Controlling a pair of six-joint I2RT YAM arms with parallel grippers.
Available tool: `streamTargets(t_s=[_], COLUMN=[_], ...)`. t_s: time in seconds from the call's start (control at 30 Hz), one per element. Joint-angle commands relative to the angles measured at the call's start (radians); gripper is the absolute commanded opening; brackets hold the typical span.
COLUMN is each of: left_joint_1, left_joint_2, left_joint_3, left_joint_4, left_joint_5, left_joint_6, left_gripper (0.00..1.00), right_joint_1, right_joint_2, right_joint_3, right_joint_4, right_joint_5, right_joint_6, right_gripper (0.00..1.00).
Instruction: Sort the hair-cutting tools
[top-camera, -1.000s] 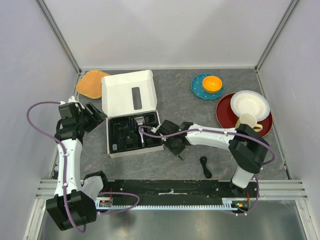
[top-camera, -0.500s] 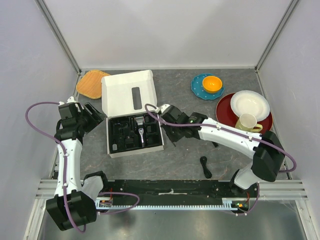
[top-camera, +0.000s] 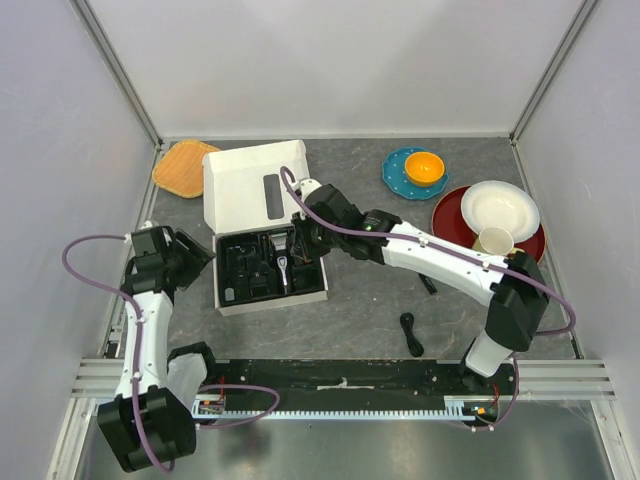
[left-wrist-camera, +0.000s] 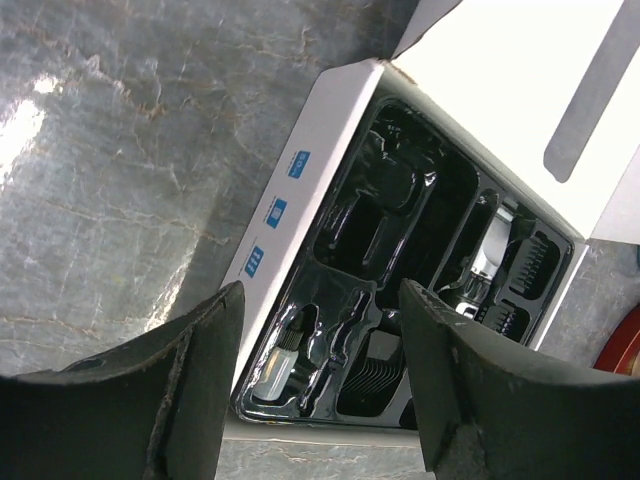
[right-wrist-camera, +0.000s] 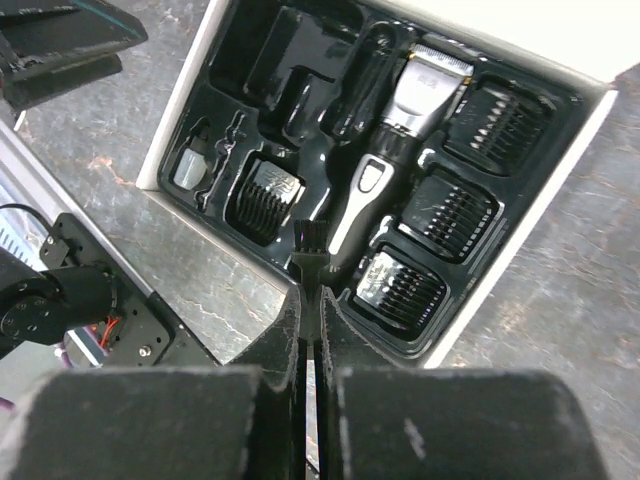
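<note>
The black-and-silver clipper (right-wrist-camera: 400, 140) lies in the black moulded tray (top-camera: 245, 275) of the white box, also seen in the top view (top-camera: 283, 262). Comb guards (right-wrist-camera: 455, 213) fill the slots beside it, and one (right-wrist-camera: 265, 190) sits on its other side. My right gripper (right-wrist-camera: 310, 295) is shut on the thin black brush (right-wrist-camera: 309, 250), its bristles pointing at the tray. In the top view it hovers over the tray's far right corner (top-camera: 300, 235). My left gripper (left-wrist-camera: 320, 380) is open and empty, left of the box (top-camera: 195, 250). A black cable piece (top-camera: 410, 333) lies on the table.
The box's white lid (top-camera: 255, 185) stands open at the back. An orange mat (top-camera: 185, 167) lies at the far left. A blue plate with an orange bowl (top-camera: 424, 168), a red plate with a white bowl (top-camera: 500, 208) and a cup (top-camera: 493, 243) are at the right. A small black bit (top-camera: 428, 285) lies near the right arm.
My right arm has swung from the table right of the box up and left over the tray's far right corner, brush in its jaws. My left arm has dropped slightly nearer.
</note>
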Motion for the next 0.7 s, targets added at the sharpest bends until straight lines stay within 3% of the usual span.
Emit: streamTargets(t_s=[0.0,0.17,0.37,0.67], left_joint_1=[-0.009,-0.049,-0.140,-0.201], left_joint_2=[-0.049,0.004,0.100,0.080], left_joint_3=[-0.060,-0.097,-0.109,-0.107], left_joint_4=[0.055,0.130,0.188,0.218], left_joint_5=[-0.045,-0.010,0.038,0.070], left_joint_6=[-0.105,-0.123,-0.143,-0.154], left_gripper=[0.70,0.70,0.60,0.52], right_joint_1=[0.004,0.006,0.004,0.025], right_joint_2=[0.033,0.053,0.073,0.137], right_joint_3=[0.042,0.048,0.051,0.083], right_joint_4=[0.110,0.140,0.144,0.151], right_joint_5=[-0.097,-0.125,-0.125,-0.071], right_joint_6=[0.058,0.077,0.088,0.135], right_gripper=[0.00,0.00,0.00,0.00])
